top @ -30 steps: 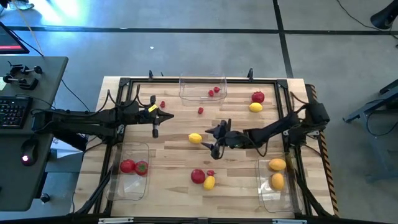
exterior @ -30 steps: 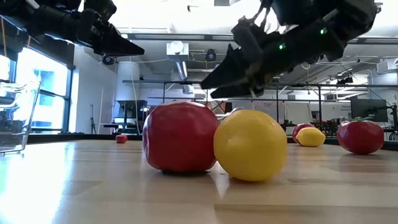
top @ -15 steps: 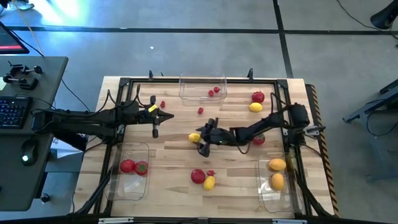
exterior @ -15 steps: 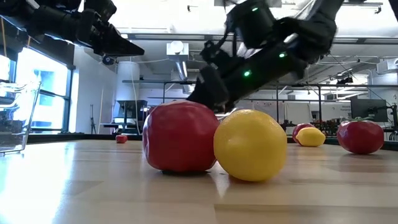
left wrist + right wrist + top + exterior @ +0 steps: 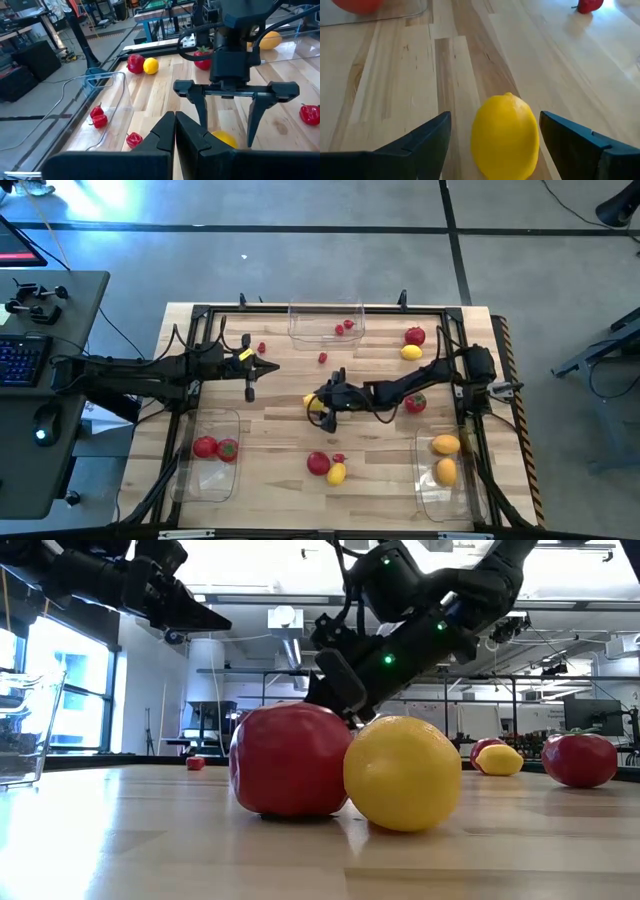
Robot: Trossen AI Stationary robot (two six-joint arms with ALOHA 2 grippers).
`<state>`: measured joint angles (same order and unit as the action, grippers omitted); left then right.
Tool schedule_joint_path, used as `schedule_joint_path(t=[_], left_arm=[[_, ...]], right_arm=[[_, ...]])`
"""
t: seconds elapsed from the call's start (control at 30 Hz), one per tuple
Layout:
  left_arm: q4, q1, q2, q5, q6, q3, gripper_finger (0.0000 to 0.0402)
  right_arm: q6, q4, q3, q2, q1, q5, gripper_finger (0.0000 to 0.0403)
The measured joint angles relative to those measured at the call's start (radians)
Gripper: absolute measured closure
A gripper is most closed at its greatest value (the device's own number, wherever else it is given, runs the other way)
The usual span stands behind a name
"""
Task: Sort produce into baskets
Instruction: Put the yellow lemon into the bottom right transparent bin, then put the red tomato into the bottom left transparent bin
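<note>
A yellow lemon (image 5: 505,132) lies on the wooden table near its middle. My right gripper (image 5: 495,120) is open and slants down over it from the table's right, one finger on each side of the lemon (image 5: 312,402), apart from it. The left wrist view shows the same straddle, with my right gripper (image 5: 227,117) over the lemon (image 5: 224,139). My left gripper (image 5: 250,376) is shut on nothing and hangs above the table's far left part. Three clear baskets stand at the far edge (image 5: 327,330), the near left (image 5: 212,470) and the near right (image 5: 445,490).
Loose produce lies about: a pomegranate (image 5: 415,336) and lemon (image 5: 411,352) at the far right, a tomato (image 5: 415,403) beside my right arm, a pomegranate (image 5: 318,463) and lemon (image 5: 336,473) near the front, and small red peppers. A black frame (image 5: 300,310) edges the table.
My right gripper has gone toward the table's left edge and down, from beside the lemon to over it, and has tipped a little. It has stayed open. The lemon has not moved.
</note>
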<state>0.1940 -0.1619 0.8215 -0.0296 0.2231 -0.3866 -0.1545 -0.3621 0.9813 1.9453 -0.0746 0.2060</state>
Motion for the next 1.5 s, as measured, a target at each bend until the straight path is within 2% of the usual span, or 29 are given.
schedule_joint_path(t=[0.37, 0.47, 0.7, 0.87, 1.13, 1.23, 1.37, 1.5], left_arm=[[-0.001, 0.000, 0.000, 0.000, 0.042, 0.000, 0.0402], [-0.002, 0.000, 0.000, 0.000, 0.043, 0.000, 0.0401], [-0.008, -0.002, 0.000, 0.000, 0.041, 0.000, 0.0402], [-0.018, -0.001, 0.000, 0.000, 0.040, 0.000, 0.0401], [-0.050, -0.001, 0.000, 0.000, 0.041, 0.000, 0.0401], [-0.049, -0.001, 0.000, 0.000, 0.041, 0.000, 0.0401], [-0.049, -0.001, 0.000, 0.000, 0.041, 0.000, 0.0401], [-0.049, -0.001, 0.000, 0.000, 0.036, 0.000, 0.0402]], right_arm=[[-0.002, 0.010, 0.000, 0.013, 0.011, -0.006, 0.0107], [0.000, -0.015, 0.000, 0.047, 0.016, -0.040, 0.0107], [0.032, -0.021, 0.000, 0.062, 0.017, -0.002, 0.0107], [0.027, 0.014, 0.000, 0.014, 0.004, -0.033, 0.0107], [0.003, 0.144, 0.000, -0.108, -0.032, -0.007, 0.0107], [-0.031, 0.224, 0.000, -0.171, -0.057, -0.061, 0.0107], [-0.088, 0.220, 0.000, -0.211, -0.125, -0.228, 0.0107], [-0.131, 0.155, 0.000, -0.186, -0.214, -0.235, 0.0107]])
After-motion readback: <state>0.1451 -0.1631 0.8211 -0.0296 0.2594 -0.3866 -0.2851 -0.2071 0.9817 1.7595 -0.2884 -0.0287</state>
